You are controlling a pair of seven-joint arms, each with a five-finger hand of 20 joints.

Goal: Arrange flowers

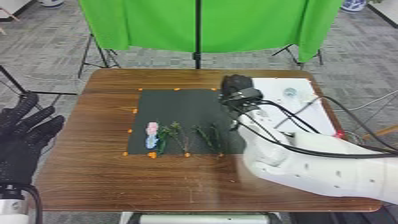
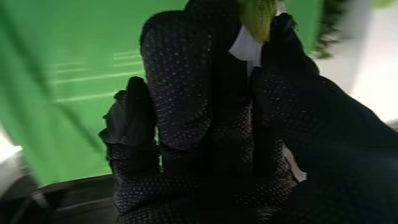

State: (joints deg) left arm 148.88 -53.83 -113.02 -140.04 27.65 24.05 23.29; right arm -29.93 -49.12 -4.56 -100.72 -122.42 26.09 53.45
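The right robot hand [image 1: 236,86], above the far right part of the dark mat [image 1: 182,106], pinches a green-and-white piece [image 2: 258,21] between its thumb and a finger. The left robot hand [image 1: 25,137] is open beside the desk [image 1: 93,175]; pink and blue flowers [image 1: 152,129] and green stems [image 1: 210,138] lie on the mat.

green plant piece [image 2: 258,21] — cut off at edge
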